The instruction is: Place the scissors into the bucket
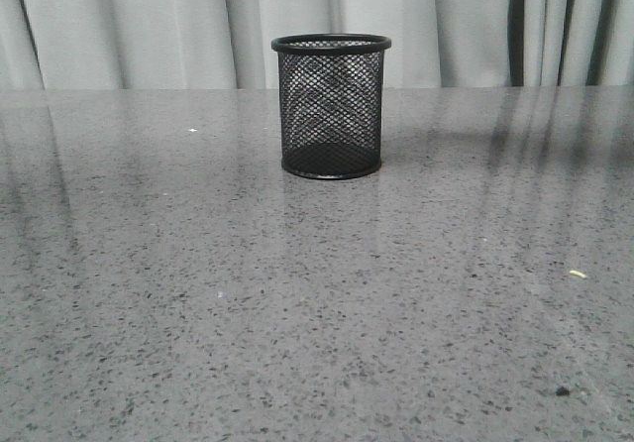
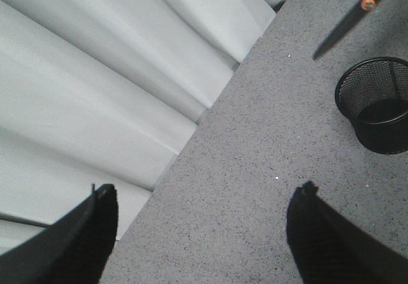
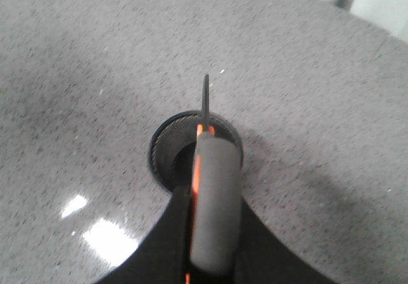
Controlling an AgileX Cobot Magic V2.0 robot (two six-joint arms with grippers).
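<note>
right jaws clamped on the dark grey, orange-lined plastic-handled scissors (image 3: 213, 201), blades pointing down over the small black wire-mesh bucket (image 3: 194, 147) on the grey speckled worktop (image 1: 297, 303). best lowered straight, tip inside the rim before release. left jaws apart, idle.

Table (image 1: 297, 313): grey speckled stone; glossy; spans the near ground
Curtain (image 1: 149, 26): pale grey; pleated; hangs at far edge

L gripper (image 2: 203, 233) jaws wide apart; R gripper (image 3: 213, 246) jaws clamped.
</note>
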